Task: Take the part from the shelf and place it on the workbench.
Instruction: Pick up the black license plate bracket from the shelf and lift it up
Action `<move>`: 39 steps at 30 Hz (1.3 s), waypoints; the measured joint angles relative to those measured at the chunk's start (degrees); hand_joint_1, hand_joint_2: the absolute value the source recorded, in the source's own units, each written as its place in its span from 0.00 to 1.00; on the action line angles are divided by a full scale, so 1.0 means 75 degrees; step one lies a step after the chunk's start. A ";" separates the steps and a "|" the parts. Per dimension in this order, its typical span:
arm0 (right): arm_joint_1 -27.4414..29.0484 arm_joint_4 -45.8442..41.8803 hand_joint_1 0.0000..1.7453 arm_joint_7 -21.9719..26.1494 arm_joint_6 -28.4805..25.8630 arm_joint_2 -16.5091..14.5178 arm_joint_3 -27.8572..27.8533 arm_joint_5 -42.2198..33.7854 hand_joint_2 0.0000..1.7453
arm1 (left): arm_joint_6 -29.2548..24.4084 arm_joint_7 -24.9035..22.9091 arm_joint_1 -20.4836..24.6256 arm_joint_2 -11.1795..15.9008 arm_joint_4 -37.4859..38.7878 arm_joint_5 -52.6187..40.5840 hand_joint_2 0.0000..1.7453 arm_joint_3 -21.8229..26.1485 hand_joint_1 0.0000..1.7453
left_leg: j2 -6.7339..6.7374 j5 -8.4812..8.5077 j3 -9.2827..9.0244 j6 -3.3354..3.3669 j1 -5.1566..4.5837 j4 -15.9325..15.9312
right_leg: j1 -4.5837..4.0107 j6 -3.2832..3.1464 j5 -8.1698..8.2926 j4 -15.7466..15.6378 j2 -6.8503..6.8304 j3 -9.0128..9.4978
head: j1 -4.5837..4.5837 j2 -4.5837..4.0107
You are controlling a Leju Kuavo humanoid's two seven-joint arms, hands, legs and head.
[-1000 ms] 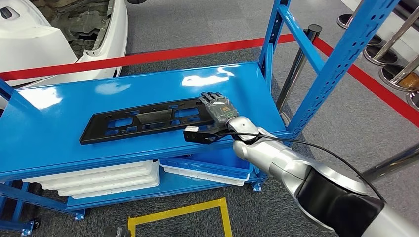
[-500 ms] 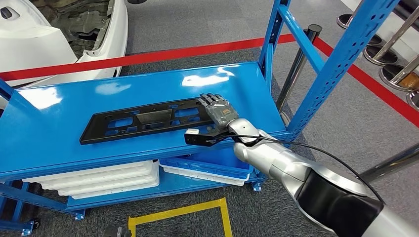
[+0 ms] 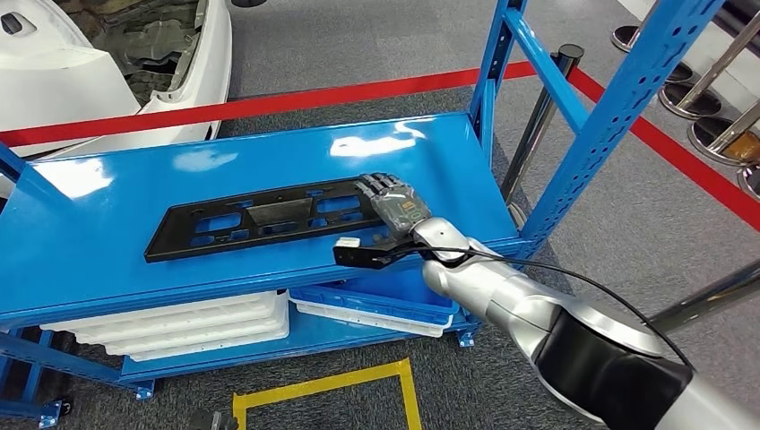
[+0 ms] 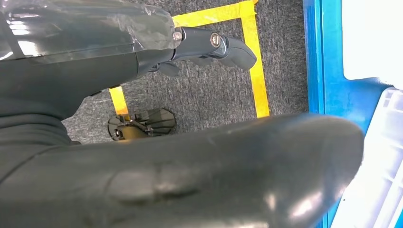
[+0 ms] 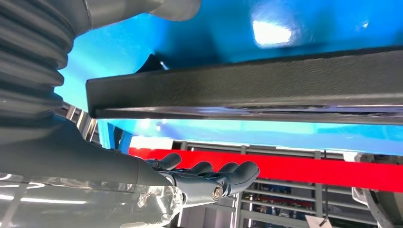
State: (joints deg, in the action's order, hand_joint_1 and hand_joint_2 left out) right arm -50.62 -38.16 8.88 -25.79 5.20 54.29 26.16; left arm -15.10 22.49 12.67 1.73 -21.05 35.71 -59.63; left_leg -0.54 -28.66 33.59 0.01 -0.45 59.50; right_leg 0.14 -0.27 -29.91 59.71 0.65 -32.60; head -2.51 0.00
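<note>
The robot's right hand (image 3: 394, 204) sits at the right-hand end of the long, flat black plastic part (image 3: 260, 218), a slotted panel with rectangular cut-outs and a matte, slightly grained face, lying flat on the glossy blue metal shelf (image 3: 107, 260). From the head view the hand lies palm-down over that end, fingers (image 3: 381, 184) stretched across the top edge; in the right wrist view the fingers (image 5: 223, 173) stand straight and apart from the panel's thick dark rim, so it looks open, nothing clamped yet. That placement makes sense as a judgement: a long, thin panel is easiest caught at its end, where fingers can go over the top and a thumb under the edge, and the slick painted shelf would let it slide unless it is pinched firmly. The left hand (image 4: 214, 45) hangs low by the robot's side above grey carpet (image 4: 209, 90) and a yellow tape line (image 4: 254, 71); its dark fingers seem loosely extended around nothing, though whether it counts as spread or curled cannot be told. Below the shelf, white plastic trays (image 3: 170, 327) sit stacked on the lower level beside a shallow blue bin (image 3: 385, 300). A red barrier tape (image 3: 269, 103) runs across behind the rack. The part has not left the shelf.
</note>
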 joint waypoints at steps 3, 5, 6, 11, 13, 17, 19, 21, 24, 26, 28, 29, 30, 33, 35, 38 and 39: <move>-0.0009 0.0061 0.14 0.0032 -0.0058 -0.0033 -0.0008 -0.0072 1.00 | 0.0001 -0.0001 -0.0006 0.0000 0.0000 -0.0024 0.00 0.0000 0.00 | 0.0000 0.0000 0.0000 0.0000 0.0000 0.0000 | 0.0000 0.0000 0.0000 0.0000 -0.0001 0.0000 | 0.0000 0.0000; -0.0017 0.0084 0.14 0.0042 -0.0093 -0.0039 -0.0014 -0.0115 1.00 | 0.0002 -0.0002 -0.0007 -0.0001 0.0000 -0.0040 0.00 0.0000 0.00 | 0.0000 0.0000 0.0000 0.0000 0.0000 0.0000 | 0.0000 0.0000 0.0000 0.0000 0.0000 0.0001 | 0.0000 0.0000; -0.0021 0.0095 0.13 0.0044 -0.0104 -0.0039 -0.0015 -0.0130 1.00 | 0.0002 -0.0003 -0.0006 -0.0001 0.0000 -0.0045 0.00 0.0000 0.00 | 0.0000 0.0000 0.0000 0.0000 0.0000 0.0000 | 0.0000 0.0000 0.0000 0.0000 0.0000 0.0001 | 0.0000 0.0000; -0.0049 0.0137 0.13 0.0042 -0.0117 -0.0043 -0.0017 -0.0139 1.00 | 0.0007 -0.0013 -0.0006 0.0000 0.0000 -0.0069 0.00 0.0000 0.00 | 0.0000 0.0000 -0.0001 0.0000 0.0000 0.0000 | 0.0000 0.0000 0.0000 0.0000 0.0000 0.0002 | -0.0001 0.0000; -0.0055 0.0151 0.13 0.0030 -0.0125 -0.0044 -0.0017 -0.0139 1.00 | 0.0009 -0.0014 -0.0006 0.0000 0.0000 -0.0089 0.00 0.0000 0.00 | 0.0000 0.0000 -0.0001 0.0000 0.0000 0.0000 | 0.0000 0.0000 0.0000 0.0000 0.0000 0.0002 | 0.0000 0.0000; -0.0059 0.0184 0.14 -0.0002 -0.0138 -0.0044 -0.0017 -0.0143 1.00 | 0.0012 -0.0017 -0.0007 0.0000 -0.0002 -0.0103 0.00 0.0000 0.00 | 0.0000 0.0000 -0.0001 0.0000 0.0000 0.0000 | 0.0000 0.0000 0.0000 0.0000 0.0000 0.0001 | 0.0000 0.0000; -0.0060 0.0200 0.15 -0.0009 -0.0146 -0.0044 -0.0017 -0.0155 1.00 | 0.0014 -0.0023 -0.0007 0.0000 -0.0003 -0.0104 0.00 0.0000 0.00 | 0.0000 0.0000 -0.0001 0.0000 0.0000 0.0000 | 0.0000 0.0000 0.0000 0.0000 0.0000 0.0001 | 0.0000 0.0000; -0.0060 0.0214 0.16 -0.0010 -0.0160 -0.0044 -0.0018 -0.0170 1.00 | 0.0014 -0.0025 -0.0008 0.0000 -0.0003 -0.0103 0.00 0.0000 0.00 | 0.0000 0.0000 -0.0001 0.0000 0.0000 0.0000 | 0.0000 0.0000 0.0000 0.0000 0.0000 0.0001 | 0.0000 0.0000; -0.0060 0.0239 0.59 -0.0009 -0.0176 -0.0044 -0.0020 -0.0192 1.00 | 0.0013 -0.0025 -0.0010 0.0000 -0.0003 -0.0101 0.00 0.0000 0.00 | 0.0000 0.0000 -0.0001 0.0000 0.0000 0.0000 | 0.0000 0.0000 0.0000 0.0000 0.0000 0.0001 | 0.0000 0.0000; -0.0061 0.0258 0.91 -0.0007 -0.0178 -0.0044 -0.0020 -0.0205 1.00 | 0.0013 -0.0026 -0.0012 0.0000 -0.0004 -0.0101 0.00 0.0000 0.00 | 0.0000 0.0000 -0.0001 0.0000 0.0000 0.0000 | 0.0000 0.0000 0.0000 0.0000 0.0000 0.0001 | 0.0000 0.0000; -0.0067 0.0289 0.94 0.0009 -0.0178 -0.0044 -0.0020 -0.0221 1.00 | 0.0015 -0.0025 -0.0013 0.0000 -0.0009 -0.0101 0.00 0.0000 0.00 | 0.0000 0.0000 -0.0001 0.0000 0.0000 0.0000 | 0.0000 0.0000 0.0000 0.0000 -0.0001 0.0001 | 0.0000 0.0000; -0.0073 0.0306 0.96 0.0023 -0.0179 -0.0044 -0.0020 -0.0230 1.00 | 0.0015 -0.0024 -0.0013 0.0000 -0.0012 -0.0101 0.00 0.0000 0.00 | 0.0000 0.0000 -0.0001 0.0000 0.0000 0.0000 | 0.0000 0.0000 0.0000 0.0000 -0.0001 0.0001 | 0.0000 0.0000; -0.0083 0.0320 0.97 0.0044 -0.0182 -0.0044 -0.0020 -0.0242 1.00 | 0.0016 -0.0023 -0.0014 0.0000 -0.0015 -0.0102 0.00 0.0000 0.00 | 0.0000 0.0000 -0.0001 0.0000 0.0000 0.0000 | 0.0000 0.0000 0.0000 0.0000 -0.0001 0.0001 | 0.0000 0.0000; -0.0126 0.0332 0.97 0.0117 -0.0223 -0.0044 -0.0026 -0.0264 1.00 | 0.0025 -0.0018 -0.0014 0.0000 -0.0019 -0.0106 0.00 0.0000 0.00 | 0.0000 0.0000 -0.0002 0.0000 0.0000 0.0000 | 0.0000 0.0000 0.0000 0.0000 0.0000 0.0003 | -0.0001 0.0000; -0.0162 0.0332 0.97 0.0173 -0.0255 -0.0046 -0.0028 -0.0262 1.00 | 0.0033 -0.0009 -0.0014 0.0000 -0.0020 -0.0107 0.00 0.0000 0.00 | 0.0000 0.0000 -0.0004 0.0000 0.0000 0.0000 | 0.0000 0.0000 0.0000 0.0000 0.0000 0.0005 | -0.0001 0.0000; -0.0218 0.0332 0.97 0.0220 -0.0272 -0.0051 -0.0028 -0.0261 1.00 | 0.0037 -0.0001 -0.0013 0.0000 -0.0028 -0.0109 0.00 0.0000 0.00 | 0.0000 0.0000 -0.0010 0.0000 0.0000 0.0000 | 0.0000 0.0000 0.0000 0.0000 0.0000 0.0010 | 0.0000 0.0000; -0.0238 0.0332 0.97 0.0227 -0.0273 -0.0052 -0.0028 -0.0260 1.00 | 0.0037 -0.0001 -0.0014 0.0000 -0.0036 -0.0109 0.00 0.0000 0.00 | 0.0000 0.0000 -0.0014 0.0000 0.0000 0.0000 | 0.0000 0.0000 0.0000 0.0000 0.0000 0.0013 | 0.0000 0.0000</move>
State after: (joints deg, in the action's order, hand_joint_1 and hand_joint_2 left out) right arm -52.41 -35.67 10.59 -27.84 4.81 54.07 24.21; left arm -14.82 22.48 12.57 1.73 -21.32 34.89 -59.63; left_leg -0.54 -28.67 33.49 0.01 -0.45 59.50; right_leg 0.14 -0.27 -29.91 59.71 0.65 -32.51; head -2.51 0.00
